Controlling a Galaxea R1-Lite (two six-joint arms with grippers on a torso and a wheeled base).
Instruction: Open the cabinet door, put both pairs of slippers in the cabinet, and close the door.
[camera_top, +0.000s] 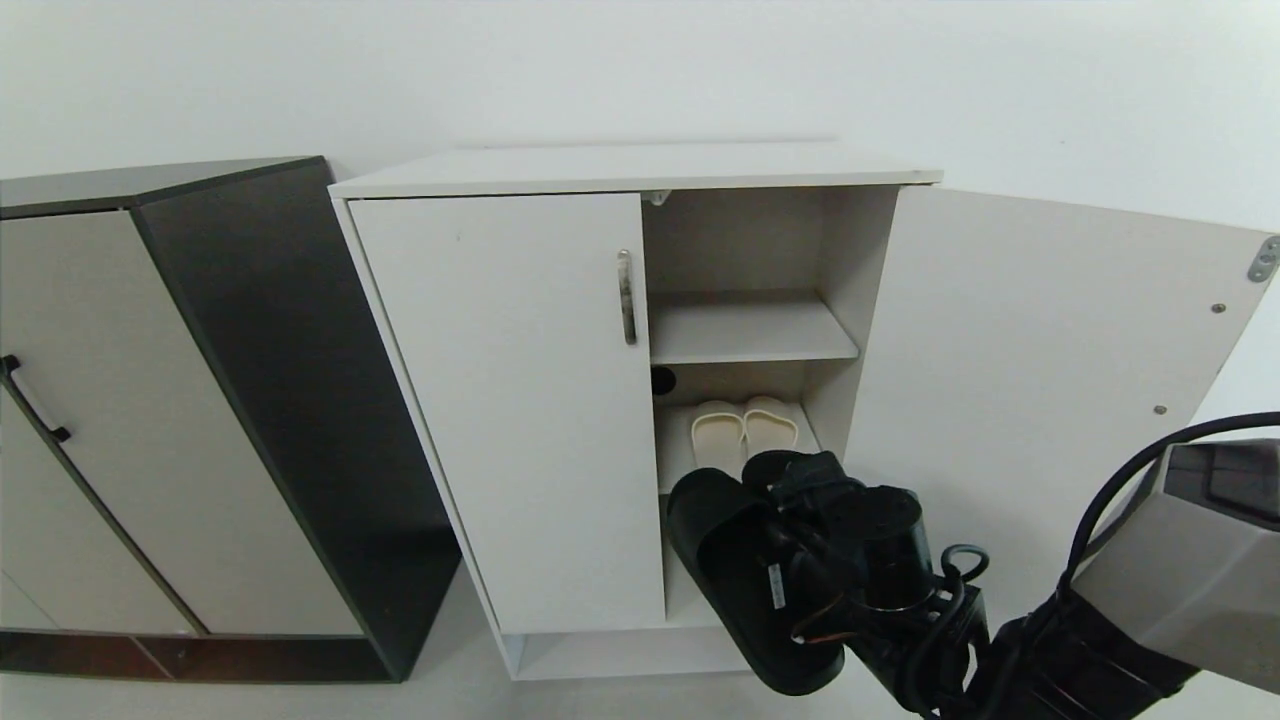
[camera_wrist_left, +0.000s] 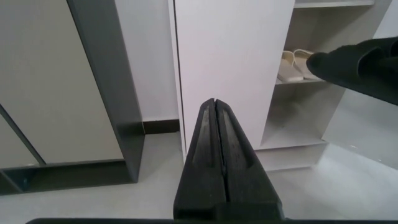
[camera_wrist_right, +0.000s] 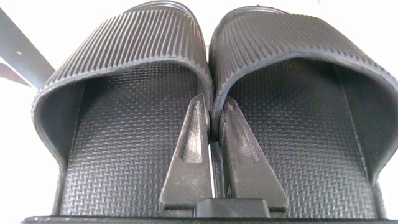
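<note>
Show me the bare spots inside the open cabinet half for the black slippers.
Upper shelf of the white two-door cabinet: bare across, between the closed left door and the right wall. Bottom compartment floor: bare too. Middle shelf is crowded: the pair of cream slippers takes most of it, leaving a narrow strip by the closed door.

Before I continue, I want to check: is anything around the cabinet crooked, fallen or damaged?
Nothing stands out. The white slippers lie side by side on a shelf in the cabinet, and the right gripper holds the black slippers together.
</note>
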